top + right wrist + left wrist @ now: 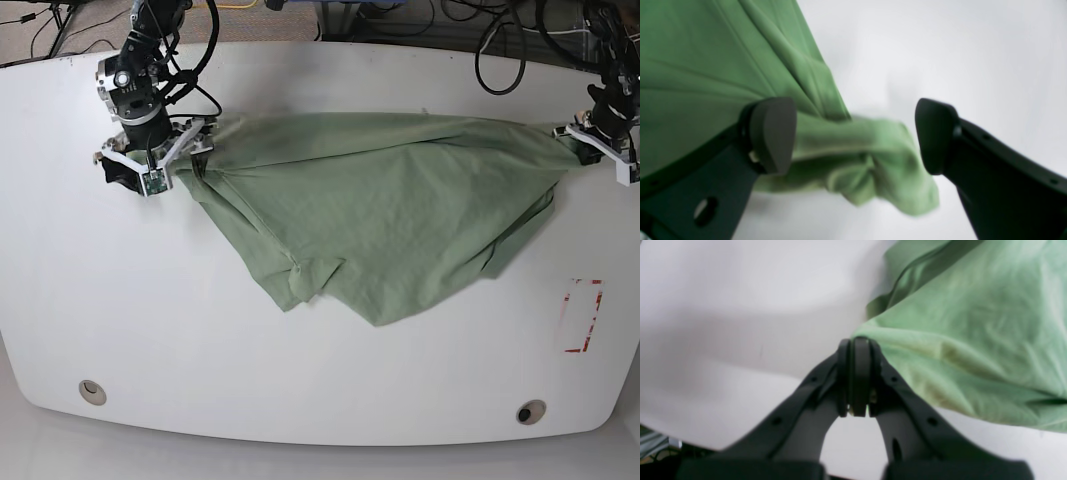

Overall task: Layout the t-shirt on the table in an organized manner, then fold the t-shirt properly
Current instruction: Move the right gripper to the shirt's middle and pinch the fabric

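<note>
Left gripper (856, 340): jaws pressed together, black pads meeting at their tips, pinching the edge of the t-shirt (973, 340). The green cloth spreads rightward from that point, creased and lifted in folds. White bench (740, 306) lies to the left, bare.

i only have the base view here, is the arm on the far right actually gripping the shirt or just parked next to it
Observer: The left gripper is shut on a corner of the t-shirt; its wrist view shows the jaws pressed together at the cloth's edge.
Operator: and the other arm
Observer: The right gripper is open. A bunched end of the shirt lies between its fingers, neither pad pressing it.
Operator: is that bunch flat on the table
Observer: No, it is a rumpled wad, and the table shows bare white beyond it.
</note>
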Robot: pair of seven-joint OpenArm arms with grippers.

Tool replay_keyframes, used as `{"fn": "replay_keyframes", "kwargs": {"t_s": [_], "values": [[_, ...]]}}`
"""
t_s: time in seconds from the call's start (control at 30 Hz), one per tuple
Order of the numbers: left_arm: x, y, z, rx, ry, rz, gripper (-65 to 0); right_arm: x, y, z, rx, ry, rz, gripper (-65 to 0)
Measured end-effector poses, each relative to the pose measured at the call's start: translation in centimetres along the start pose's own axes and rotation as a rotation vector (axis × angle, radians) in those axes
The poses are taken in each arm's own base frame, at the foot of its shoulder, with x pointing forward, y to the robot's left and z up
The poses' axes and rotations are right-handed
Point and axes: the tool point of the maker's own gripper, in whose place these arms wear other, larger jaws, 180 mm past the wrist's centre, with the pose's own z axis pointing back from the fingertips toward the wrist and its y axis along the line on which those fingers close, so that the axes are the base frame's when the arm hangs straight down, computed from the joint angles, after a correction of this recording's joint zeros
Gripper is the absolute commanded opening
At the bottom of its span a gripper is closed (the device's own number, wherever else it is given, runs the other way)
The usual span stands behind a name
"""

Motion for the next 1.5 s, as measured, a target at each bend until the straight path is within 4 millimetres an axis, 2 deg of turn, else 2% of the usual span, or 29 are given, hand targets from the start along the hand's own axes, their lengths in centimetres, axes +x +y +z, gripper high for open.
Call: {"fn": "replay_keyframes", "kwargs": {"t_s": [0.13, 0.17, 0.33, 0.4, 0.47, 0.57, 0.77, 0.9, 1.1, 1.3, 1.4, 1.5], "values": [[-0.2, 0.1, 0.0, 0.002, 0.004, 0.0, -64.7, 2.3, 1.3, -0.8, 0.039, -0.049, 0.03, -11.7], [-0.2, 0.1, 0.0, 0.002, 0.006, -0.001, -62.9, 3.1, 1.7, -1.0, 0.052, -0.068, 0.038, -11.7], [-0.1, 0.0, 0.0, 0.0, 0.003, 0.002, -47.5, 6.4, 4.0, -2.4, 0.12, -0.139, 0.07, -11.7], [-0.2, -0.1, 0.0, -0.001, 0.003, 0.003, -38.1, 7.8, 4.8, -3.0, 0.141, -0.165, 0.079, -11.7], [-0.2, 0.0, 0.0, 0.0, 0.004, 0.003, -32.4, 9.0, 6.1, -3.7, 0.178, -0.187, 0.093, -11.7], [-0.2, 0.0, 0.0, 0.0, 0.003, 0.004, -27.4, 10.6, 8.0, -5.2, 0.239, -0.202, 0.118, -11.7], [0.3, -0.1, -0.1, 0.0, -0.009, 0.006, -26.9, 12.3, 11.5, -8.3, 0.347, -0.185, 0.16, -11.7], [2.1, 0.4, 0.4, 0.012, -0.062, 0.016, -26.9, 12.9, 13.6, -10.6, 0.418, -0.147, 0.179, -11.7], [4.4, 1.8, 1.8, 0.061, -0.138, 0.023, -26.9, 13.6, 15.4, -13.7, 0.483, -0.077, 0.182, -11.7], [6.8, 3.0, 2.9, 0.09, -0.223, 0.05, -26.9, 15.1, 17.3, -15.6, 0.554, -0.058, 0.164, -11.7], [7.3, 4.2, 3.4, 0.128, -0.24, 0.067, -26.9, 16.2, 18.3, -16.4, 0.583, -0.079, 0.134, -11.7], [7.5, 4.9, 3.8, 0.144, -0.252, 0.077, -26.9, 16.5, 19.2, -16.9, 0.62, -0.083, 0.115, -11.3]]}}
